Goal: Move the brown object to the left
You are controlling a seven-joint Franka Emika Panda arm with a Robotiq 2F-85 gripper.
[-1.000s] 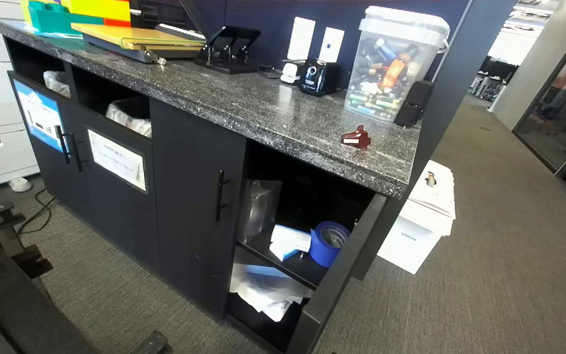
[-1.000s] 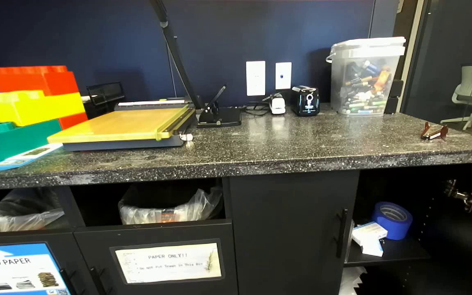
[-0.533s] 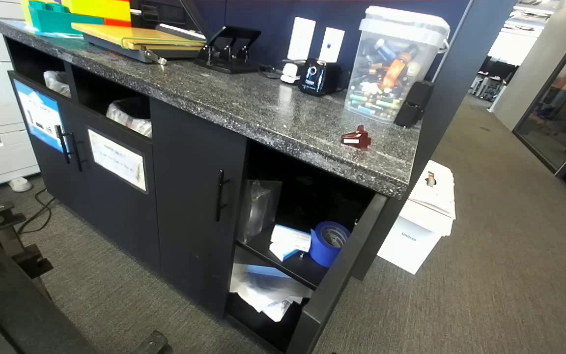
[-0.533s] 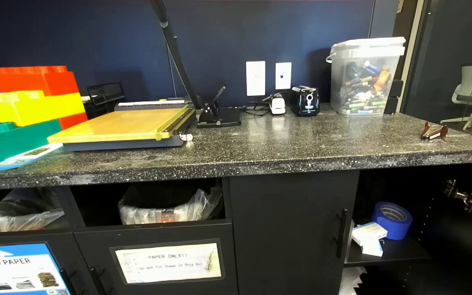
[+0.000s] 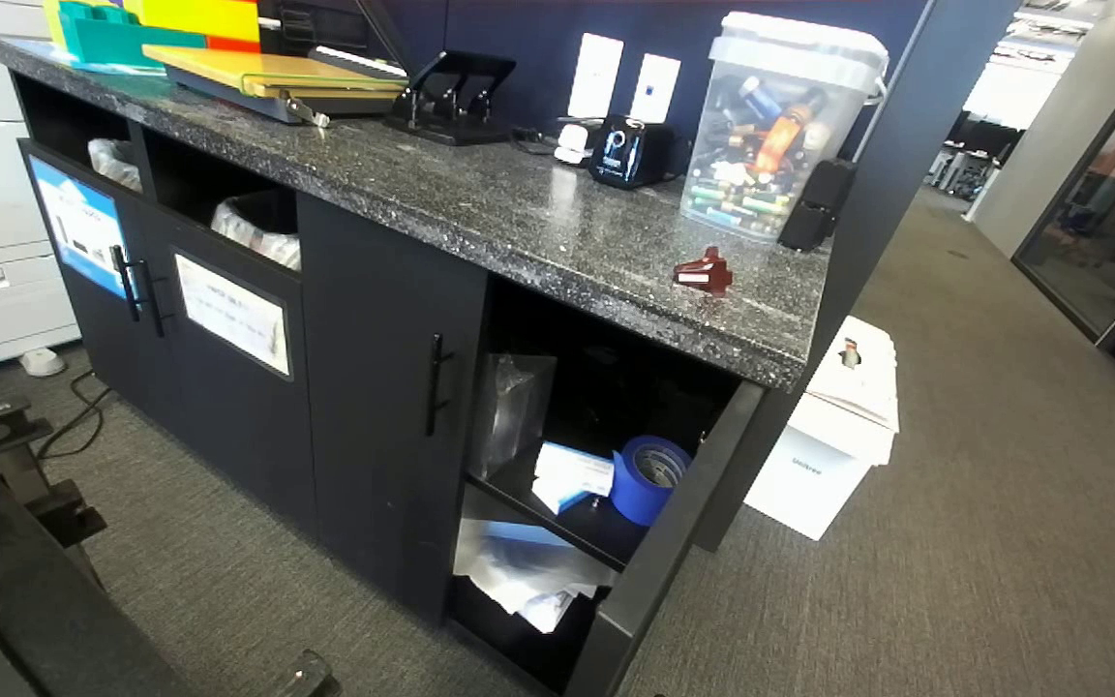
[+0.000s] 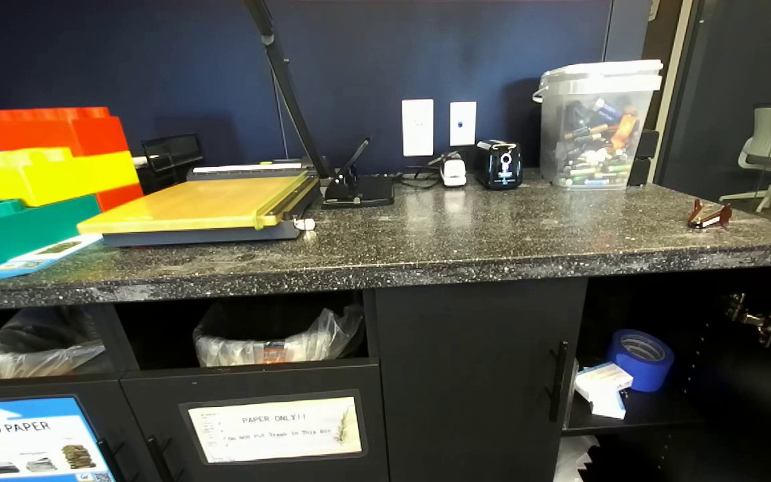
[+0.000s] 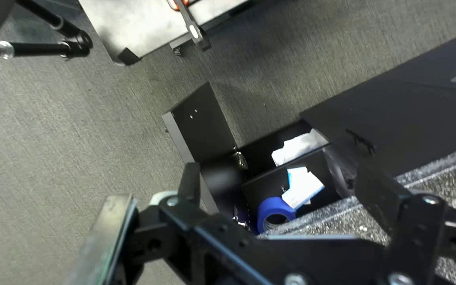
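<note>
The brown object (image 5: 705, 273) is a small reddish-brown, two-pronged lump lying on the speckled grey counter (image 5: 606, 247), near its right end. It also shows in an exterior view (image 6: 709, 215), close to the counter's right part. It is out of sight in the wrist view. My gripper (image 7: 281, 178) shows only in the wrist view. Its two dark fingers stand wide apart with nothing between them. It hangs above the counter's front edge and the open cabinet, apart from the brown object.
A clear bucket of batteries (image 6: 596, 127) stands behind the brown object. A black device (image 6: 500, 165), white gadget (image 6: 453, 170), hole punch (image 6: 359, 191) and yellow paper cutter (image 6: 201, 201) stand leftward. Below, an open cabinet door (image 5: 669, 542) juts out; blue tape (image 5: 649, 479) is inside.
</note>
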